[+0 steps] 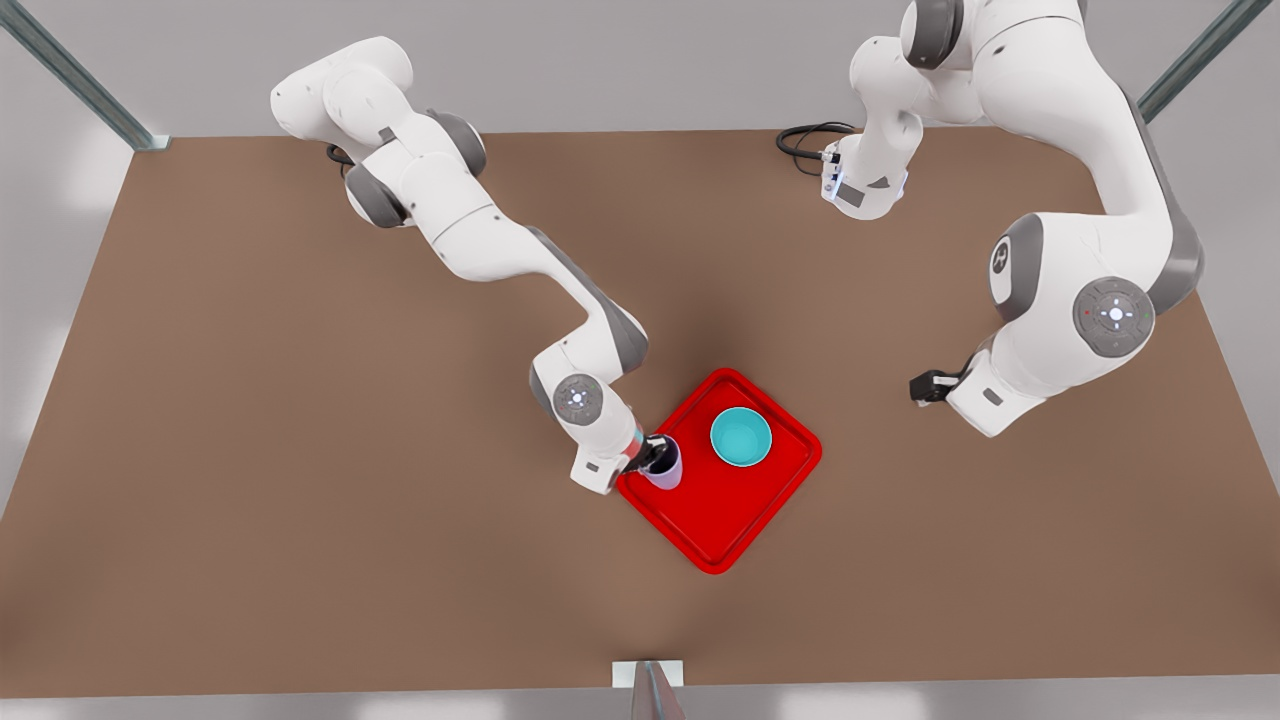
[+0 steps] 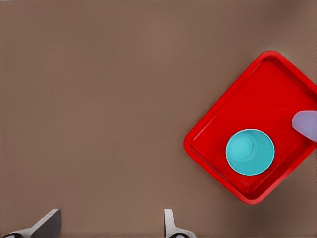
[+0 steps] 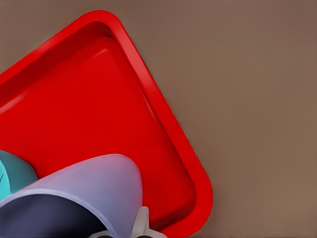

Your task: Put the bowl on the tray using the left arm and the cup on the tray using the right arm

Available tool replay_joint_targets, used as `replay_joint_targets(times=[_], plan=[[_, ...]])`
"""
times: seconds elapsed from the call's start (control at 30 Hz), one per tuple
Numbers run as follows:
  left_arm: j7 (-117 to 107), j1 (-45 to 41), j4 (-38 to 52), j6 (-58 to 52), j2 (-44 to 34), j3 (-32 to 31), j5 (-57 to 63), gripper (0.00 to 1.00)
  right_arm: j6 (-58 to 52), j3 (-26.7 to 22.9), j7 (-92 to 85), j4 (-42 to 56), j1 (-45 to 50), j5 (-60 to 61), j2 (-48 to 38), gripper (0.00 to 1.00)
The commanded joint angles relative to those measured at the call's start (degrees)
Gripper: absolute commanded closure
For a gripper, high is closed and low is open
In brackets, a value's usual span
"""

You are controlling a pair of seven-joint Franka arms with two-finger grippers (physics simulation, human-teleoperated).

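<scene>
The red tray (image 1: pixel 735 520) lies near the table's middle front. The teal bowl (image 1: pixel 741 437) stands upright on it, free of any gripper; the left wrist view shows the bowl (image 2: pixel 250 151) on the tray (image 2: pixel 257 89). My right gripper (image 1: pixel 650 456) is shut on the rim of the lavender cup (image 1: pixel 664 467), holding it over the tray's corner on the front view's left. Whether the cup touches the tray I cannot tell. Close up, the cup (image 3: pixel 89 193) sits over the tray (image 3: pixel 99 99). My left gripper (image 1: pixel 922 387) waits open, off the tray toward the front view's right.
Bare brown table (image 1: pixel 300 500) surrounds the tray on all sides. A black cable (image 1: pixel 805 140) is coiled at the far edge. Metal frame posts (image 1: pixel 70 70) stand at the table's corners, and a bracket (image 1: pixel 648 675) sits at the front edge.
</scene>
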Motion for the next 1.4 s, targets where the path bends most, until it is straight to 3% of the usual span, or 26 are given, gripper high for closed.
replay_joint_targets(times=[0.0,0.1,0.17,0.2,0.27,0.33,0.37,0.4,0.47,1.37], plan=[[0.0,0.0,0.0,0.0,0.0,0.09,0.01,0.0,-0.1,0.0,0.29,-0.15,0.0,-0.48,-0.01,0.79],[-0.09,0.0,0.0,0.0,-0.09,0.09,0.01,0.0,-0.97,0.0,0.46,-0.15,0.09,-0.74,-0.1,0.79],[0.0,0.0,0.09,-0.97,-0.44,0.09,0.01,0.0,-0.97,0.0,0.29,-0.15,0.09,-0.74,-0.1,0.73],[-0.09,0.0,0.09,-0.97,-0.53,0.0,0.01,0.0,-0.71,0.0,0.37,-0.15,0.09,-0.74,-0.1,0.56],[-0.09,0.0,0.09,-1.06,-0.7,0.09,0.01,0.0,-0.62,0.0,0.37,-0.15,0.09,-0.74,-0.01,0.38],[-0.09,-0.09,-0.18,-1.23,-2.81,0.09,0.18,0.0,-0.8,-0.09,0.29,-0.15,0.0,-0.74,-0.01,0.3],[-0.09,-0.09,-0.26,-1.85,-3.08,0.09,0.27,0.0,-0.97,-0.18,0.2,-0.15,0.0,-0.74,-0.1,0.17],[-0.09,-0.35,-0.26,-1.5,-2.99,-0.09,1.5,0.0,-1.94,-0.53,0.2,-0.07,0.09,-0.74,-0.28,0.16],[-0.09,-0.53,-0.26,-1.5,-2.9,-0.18,1.5,0.0,-2.29,-0.53,0.2,-0.15,0.09,-0.74,-0.63,0.0],[-1.67,-1.67,-0.26,-4.92,-6.68,-0.26,1.94,0.0,-5.19,-0.44,0.55,-2.26,1.58,1.54,-4.05,0.0]])
